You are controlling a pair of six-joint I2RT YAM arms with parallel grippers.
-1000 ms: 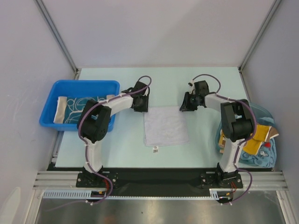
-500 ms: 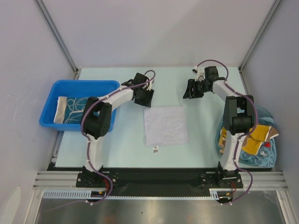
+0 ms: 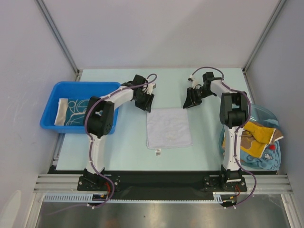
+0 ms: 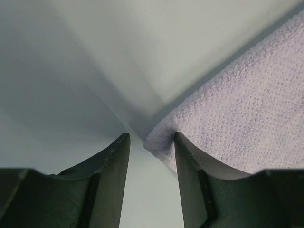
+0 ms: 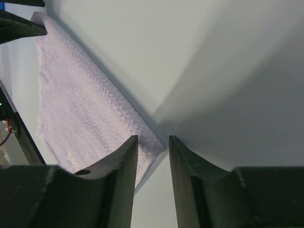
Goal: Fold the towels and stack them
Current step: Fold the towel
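Left wrist: left gripper (image 4: 151,142) jaws part-open, empty, corner of lavender-white towel (image 4: 247,109) at their tips | right wrist: right gripper (image 5: 153,142) likewise, narrower gap | towel flat, centre of top view | risk: shallow bite, corner slips mid-fold | both arms stretched to upper centre, wrists pitched down

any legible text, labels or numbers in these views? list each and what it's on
No text can be read.
Small white tag at the near edge of the pale towel: dark print, too small to read.
Both wrist views: no text in view.
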